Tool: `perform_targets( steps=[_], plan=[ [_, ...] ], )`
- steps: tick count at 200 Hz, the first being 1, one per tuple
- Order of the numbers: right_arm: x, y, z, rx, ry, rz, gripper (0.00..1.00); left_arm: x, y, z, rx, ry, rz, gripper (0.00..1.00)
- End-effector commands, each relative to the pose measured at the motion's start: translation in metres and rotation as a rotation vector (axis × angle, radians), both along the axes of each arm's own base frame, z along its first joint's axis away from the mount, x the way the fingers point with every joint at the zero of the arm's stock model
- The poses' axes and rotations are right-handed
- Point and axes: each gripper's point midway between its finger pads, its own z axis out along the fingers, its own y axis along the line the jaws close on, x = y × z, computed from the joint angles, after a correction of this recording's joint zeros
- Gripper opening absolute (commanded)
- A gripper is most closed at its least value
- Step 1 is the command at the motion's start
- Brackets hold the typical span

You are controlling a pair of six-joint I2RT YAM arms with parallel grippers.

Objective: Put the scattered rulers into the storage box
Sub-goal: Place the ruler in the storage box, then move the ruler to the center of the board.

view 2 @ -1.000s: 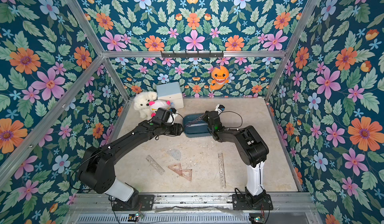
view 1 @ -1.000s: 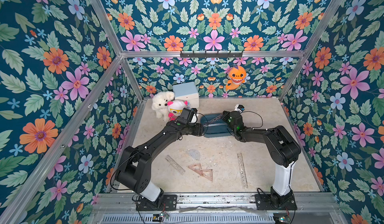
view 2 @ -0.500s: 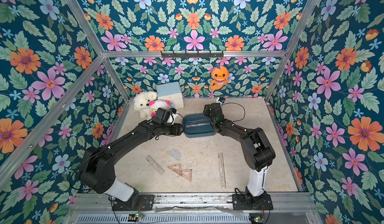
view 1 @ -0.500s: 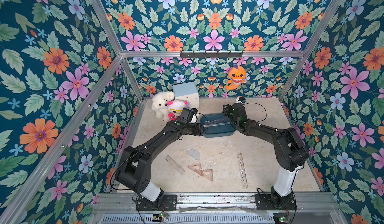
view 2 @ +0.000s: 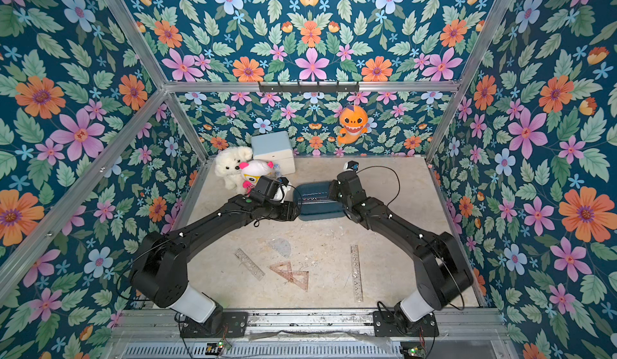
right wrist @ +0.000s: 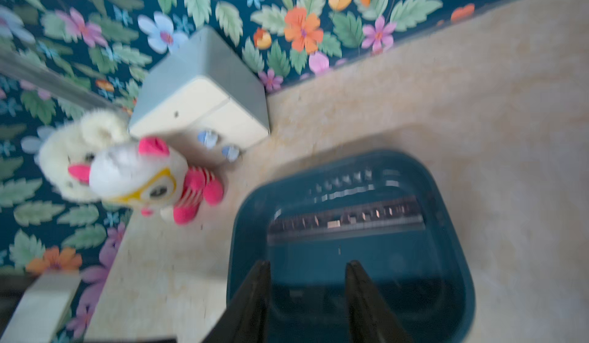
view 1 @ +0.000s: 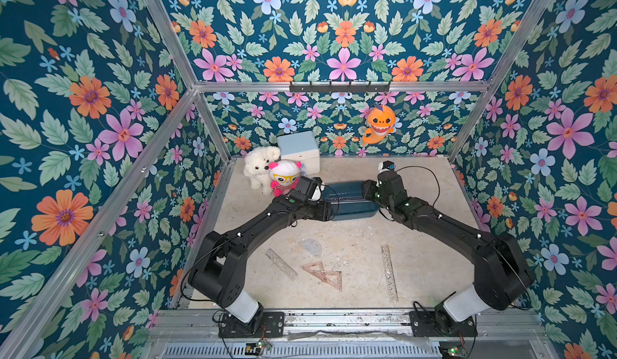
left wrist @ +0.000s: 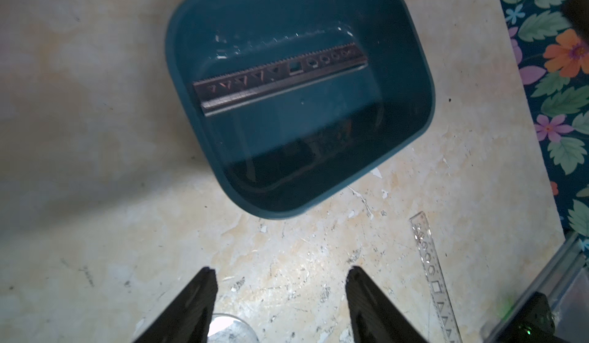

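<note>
my left claw (left wrist: 280, 271) sat wide, right claw (right wrist: 307, 263) half open, both empty. rulers (view 1: 389, 273) looked thin, slick, flat; i'd pinch across the width.

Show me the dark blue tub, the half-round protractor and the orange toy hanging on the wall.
storage box (left wrist: 404, 77), left wrist view, bare inner wall
protractor (view 1: 312, 248), a top view, middle of its clear face
orange toy (view 1: 379, 123), a top view, its face

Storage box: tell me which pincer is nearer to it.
Right. The right pincer hangs open over the storage box's inside, past its rim. The left pincer, also open, is over bare table beside the box, short of its rim.
</note>
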Motion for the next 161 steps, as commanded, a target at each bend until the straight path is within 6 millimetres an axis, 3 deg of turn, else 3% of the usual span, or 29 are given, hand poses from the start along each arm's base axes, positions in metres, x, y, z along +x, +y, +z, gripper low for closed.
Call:
perform_targets(
  steps=[1, 38, 68, 102, 161],
  plan=[
    [-0.074, -0.035, -0.064, -0.230, 0.240, -0.019, 0.39, -0.009, -0.013, -0.009, -0.005, 0.029, 0.011, 0.72],
    [-0.165, -0.061, -0.104, -0.316, 0.382, -0.065, 0.38, -0.040, -0.052, -0.034, 0.007, 0.071, -0.070, 0.78],
    [-0.206, -0.068, -0.129, -0.347, 0.430, -0.072, 0.46, -0.050, -0.066, -0.042, -0.001, 0.087, -0.084, 0.79],
    [-0.233, -0.079, -0.155, -0.348, 0.467, -0.113, 0.48, -0.053, -0.071, -0.044, 0.031, 0.093, -0.101, 0.79],
    [-0.246, -0.093, -0.174, -0.329, 0.480, -0.144, 0.45, -0.054, -0.076, -0.055, 0.039, 0.119, -0.116, 0.79]
  ],
)
